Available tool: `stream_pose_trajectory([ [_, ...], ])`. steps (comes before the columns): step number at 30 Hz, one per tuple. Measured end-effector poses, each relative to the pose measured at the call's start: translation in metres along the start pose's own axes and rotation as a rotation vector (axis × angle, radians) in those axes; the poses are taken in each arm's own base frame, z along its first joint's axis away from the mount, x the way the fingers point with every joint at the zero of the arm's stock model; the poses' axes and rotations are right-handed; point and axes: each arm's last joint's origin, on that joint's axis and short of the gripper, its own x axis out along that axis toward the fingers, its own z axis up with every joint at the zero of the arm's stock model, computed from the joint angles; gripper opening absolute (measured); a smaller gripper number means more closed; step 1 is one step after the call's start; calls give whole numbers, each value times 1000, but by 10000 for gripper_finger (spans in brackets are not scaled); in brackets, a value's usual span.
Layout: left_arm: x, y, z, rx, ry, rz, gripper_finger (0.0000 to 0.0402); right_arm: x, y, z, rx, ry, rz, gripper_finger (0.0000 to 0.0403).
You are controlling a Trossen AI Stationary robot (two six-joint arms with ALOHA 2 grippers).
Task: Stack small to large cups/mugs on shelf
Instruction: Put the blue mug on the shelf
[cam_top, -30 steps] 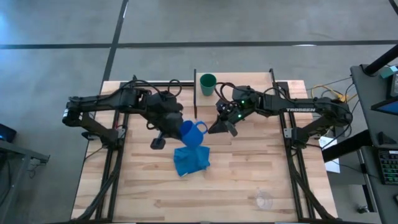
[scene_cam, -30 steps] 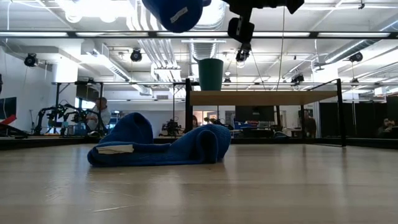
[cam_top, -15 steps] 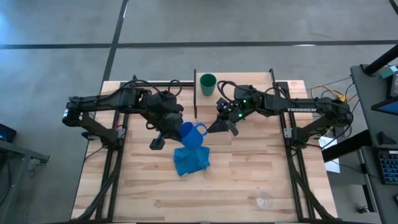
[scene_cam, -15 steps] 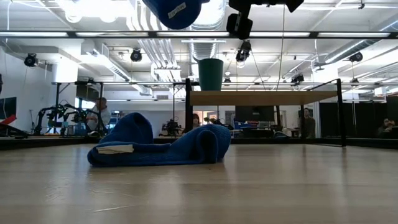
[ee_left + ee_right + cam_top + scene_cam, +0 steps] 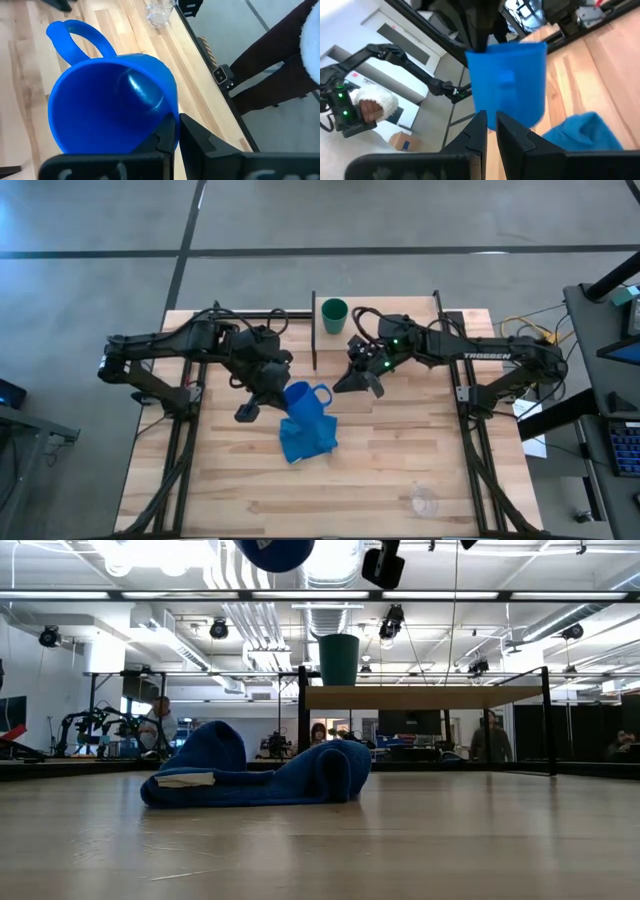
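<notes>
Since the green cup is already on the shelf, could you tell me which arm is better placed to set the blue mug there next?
Left, probably: the left gripper grips the blue mug by its rim; the right gripper holds nothing.

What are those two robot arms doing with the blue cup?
The left pincer is clamped on the rim of the blue mug and holds it in the air above the blue cloth. The right pincer hovers close beside the mug with its fingers nearly together and nothing in them. The green cup already stands on the shelf. The clear glass sits untouched near the table's front edge, so two cups still need placing.
</notes>
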Motion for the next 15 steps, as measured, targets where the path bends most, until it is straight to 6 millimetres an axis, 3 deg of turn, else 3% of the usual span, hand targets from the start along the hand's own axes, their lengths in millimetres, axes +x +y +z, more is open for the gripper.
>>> stream_pose_trajectory([
  [15, -4, -1, 0, 6, -10, 23, 0, -3, 10, 11, -24, -35, 18, 34],
])
